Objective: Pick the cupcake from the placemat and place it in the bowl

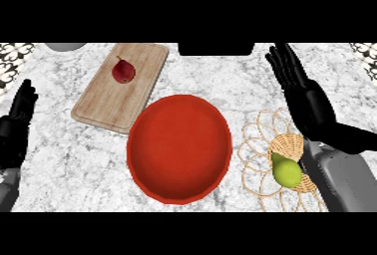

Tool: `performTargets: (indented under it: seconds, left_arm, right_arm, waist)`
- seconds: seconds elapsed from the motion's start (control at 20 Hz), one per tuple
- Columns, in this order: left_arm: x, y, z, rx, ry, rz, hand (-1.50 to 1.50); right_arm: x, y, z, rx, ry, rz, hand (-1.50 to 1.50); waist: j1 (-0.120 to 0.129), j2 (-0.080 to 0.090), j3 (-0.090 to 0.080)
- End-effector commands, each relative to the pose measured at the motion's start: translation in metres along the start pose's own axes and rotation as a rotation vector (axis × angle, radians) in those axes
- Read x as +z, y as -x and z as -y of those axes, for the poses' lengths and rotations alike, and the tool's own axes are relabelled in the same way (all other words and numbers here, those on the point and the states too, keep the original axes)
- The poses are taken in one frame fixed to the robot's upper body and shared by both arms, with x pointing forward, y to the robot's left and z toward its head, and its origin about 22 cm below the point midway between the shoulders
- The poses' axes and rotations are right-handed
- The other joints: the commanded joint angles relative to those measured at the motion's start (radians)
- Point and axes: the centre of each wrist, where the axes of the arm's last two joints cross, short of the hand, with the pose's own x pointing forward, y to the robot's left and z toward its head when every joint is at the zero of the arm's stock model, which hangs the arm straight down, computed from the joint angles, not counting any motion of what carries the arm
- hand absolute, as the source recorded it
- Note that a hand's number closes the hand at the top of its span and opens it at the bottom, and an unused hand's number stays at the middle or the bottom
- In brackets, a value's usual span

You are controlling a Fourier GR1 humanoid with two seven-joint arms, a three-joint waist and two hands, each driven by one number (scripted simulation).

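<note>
Grey and boxy, the right forearm rises from the lower right corner, and its black right hand stretches up over the counter with fingers straight and spread a little, holding nothing. Just left of that forearm lies a woven wicker placemat made of open looped rings in a pale straw colour. On it sits a smooth, glossy yellow-green pear-shaped fruit, with a finely woven tan wicker piece under it. The hand's wrist is beside this pair, not touching it as far as can be seen.

Left of the placemat, its rim just meeting the loops, is a big, shallow red bowl with a matte, faceted surface, looking oval from above. Beyond its upper left edge lies a rectangular light wooden cutting board with rounded corners, set at a slant, bearing a dark red teardrop-shaped fruit with a short stem. All rest on a white-and-grey marbled stone counter. At the left edge the black left hand stands open, fingers up.
</note>
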Motion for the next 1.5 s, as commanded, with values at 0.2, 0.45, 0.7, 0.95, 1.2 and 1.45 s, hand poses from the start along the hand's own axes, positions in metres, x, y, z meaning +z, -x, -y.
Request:
performTargets:
  seconds: [0.2, 0.45, 0.7, 0.95, 1.2, 1.45]
  left_arm:
    - [0.0, -0.013, 0.032, 0.186, 0.234, -0.131, 0.0]
    - [0.007, -0.01, 0.039, 0.262, 0.348, -0.215, 0.0]
    - [0.0, -0.034, 0.029, 0.285, 0.389, -0.21, 0.0]
    - [-0.011, -0.02, 0.023, 0.268, 0.382, -0.24, 0.0]
    - [-0.002, -0.02, 0.037, 0.276, 0.359, -0.236, 0.0]
    - [-0.014, -0.03, 0.035, 0.264, 0.382, -0.216, 0.0]
  right_arm:
    - [0.088, 0.039, 0.079, 0.01, 0.236, -0.381, 1.5]
    - [0.157, 0.054, 0.082, 0.4, 0.269, -0.352, -1.5]
    - [0.191, 0.039, 0.05, 0.438, 0.188, -0.145, -1.5]
    - [0.173, -0.023, 0.062, 0.645, 0.164, -0.234, -1.5]
    - [0.166, -0.068, 0.067, 0.808, 0.06, -0.466, -1.5]
    - [0.134, -0.093, 0.052, 0.929, -0.042, -0.638, -1.5]
  waist:
    - [-0.035, -0.011, 0.004]
    - [-0.03, -0.017, 0.004]
    - [-0.009, -0.021, 0.002]
    - [-0.022, -0.019, -0.002]
    - [-0.02, -0.021, -0.005]
    - [0.006, -0.014, -0.003]
